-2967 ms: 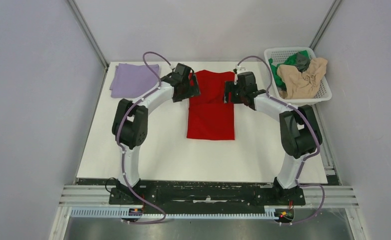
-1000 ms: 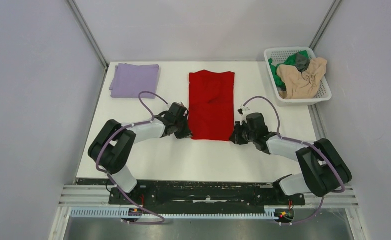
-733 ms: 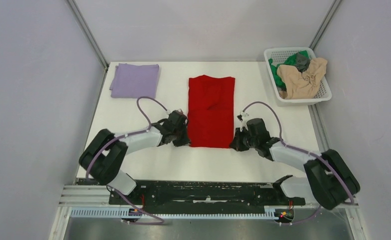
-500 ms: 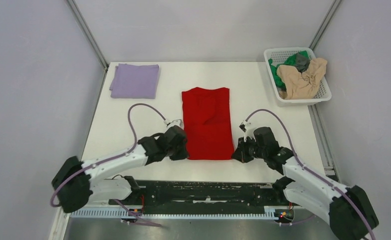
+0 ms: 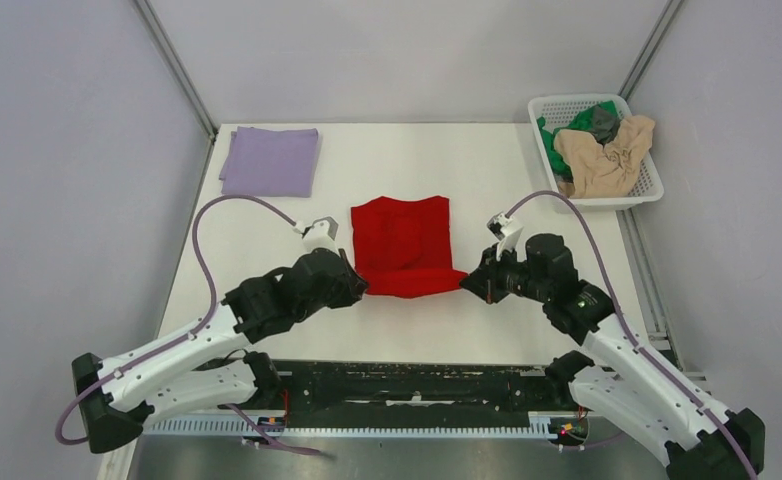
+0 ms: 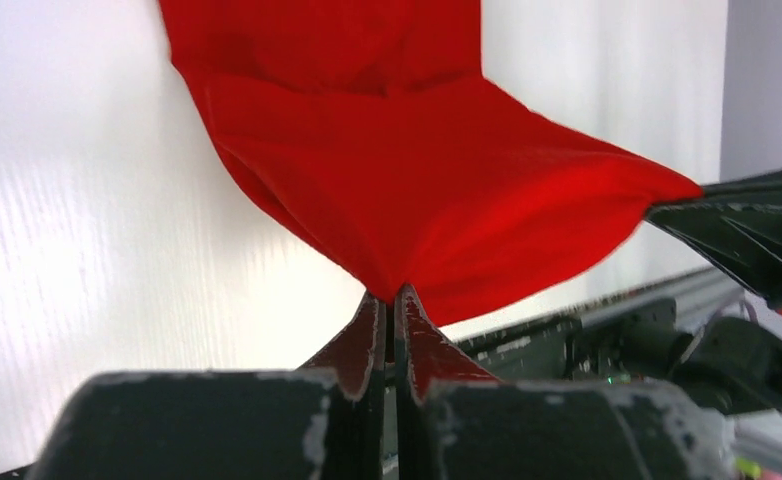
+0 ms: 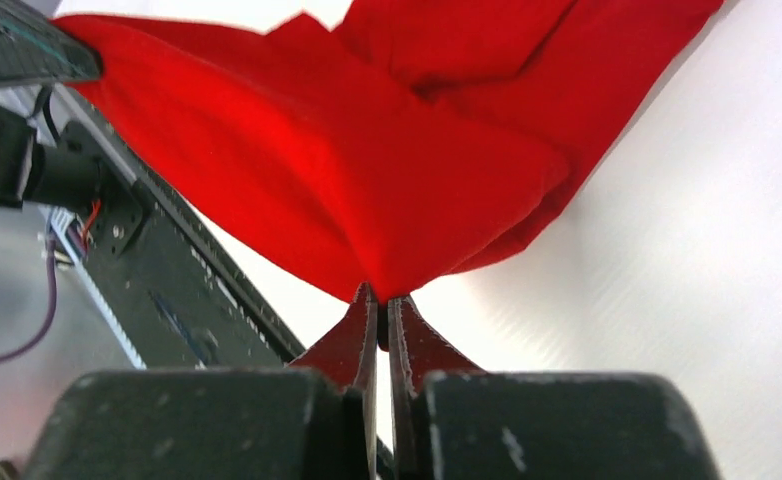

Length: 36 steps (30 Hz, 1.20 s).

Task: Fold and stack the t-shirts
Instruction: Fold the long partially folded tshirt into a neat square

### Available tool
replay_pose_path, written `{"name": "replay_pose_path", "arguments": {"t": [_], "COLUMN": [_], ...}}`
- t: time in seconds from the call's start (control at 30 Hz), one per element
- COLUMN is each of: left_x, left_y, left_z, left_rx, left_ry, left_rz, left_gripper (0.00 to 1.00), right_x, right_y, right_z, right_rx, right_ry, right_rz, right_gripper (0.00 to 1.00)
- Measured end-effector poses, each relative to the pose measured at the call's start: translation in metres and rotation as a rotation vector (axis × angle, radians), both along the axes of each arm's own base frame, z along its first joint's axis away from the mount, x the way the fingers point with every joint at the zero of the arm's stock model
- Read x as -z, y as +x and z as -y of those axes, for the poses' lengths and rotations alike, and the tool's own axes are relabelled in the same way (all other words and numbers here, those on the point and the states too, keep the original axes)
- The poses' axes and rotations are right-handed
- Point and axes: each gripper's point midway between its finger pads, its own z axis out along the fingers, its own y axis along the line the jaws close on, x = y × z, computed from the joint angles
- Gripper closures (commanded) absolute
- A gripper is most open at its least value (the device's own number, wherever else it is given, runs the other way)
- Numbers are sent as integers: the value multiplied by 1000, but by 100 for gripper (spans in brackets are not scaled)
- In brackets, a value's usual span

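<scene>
Left gripper [image 5: 357, 286] and right gripper [image 5: 473, 284] each pinch a near corner of the red shirt [image 5: 402, 240]; recommend carrying both forward level for a square fold.

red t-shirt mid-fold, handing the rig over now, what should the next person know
Left pincer: shut on the near left corner of the red t-shirt.
Right pincer: shut on its near right corner.
Near hem lifted off the table, far part flat.
Done: lavender t-shirt folded, far left corner.
Left: finish this fold, stack it, then the crumpled t-shirts in the white basket.
</scene>
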Motion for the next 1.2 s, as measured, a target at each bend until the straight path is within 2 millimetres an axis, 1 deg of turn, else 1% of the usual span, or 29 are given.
{"name": "replay_pose_path", "arguments": {"t": [0.07,0.17,0.33,0.47,0.57,0.7,0.77,1.07,1.2], "left_x": [-5,-6,-4,-7,-11,-10,-5,27,46], "left_y": [12,32,78,107,129,162,173,218,237], "left_z": [-4,-14,-36,-38,-37,-36,-35,-37,-37], "left_rx": [-45,-116,-219,-238,-239,-244,-243,-247,-253], "left_ry": [21,51,81,90,91,108,120,197,217], "left_rz": [22,44,42,48,50,40,26,-40,-80], "left_gripper": [98,98,98,98,98,98,98,98,98], "right_x": [-11,-19,-35,-46,-47,-40,-34,-6,11], "right_y": [14,34,75,105,126,149,158,204,218], "right_z": [-3,-8,-17,-17,-14,-11,-10,-12,-13], "right_rx": [30,63,123,183,218,250,262,297,306], "right_ry": [7,-5,-25,-28,-33,-38,-46,-67,-56], "right_rz": [27,33,54,82,83,74,61,23,6], "right_gripper": [100,100,100,100,100,100,100,100,100]}}
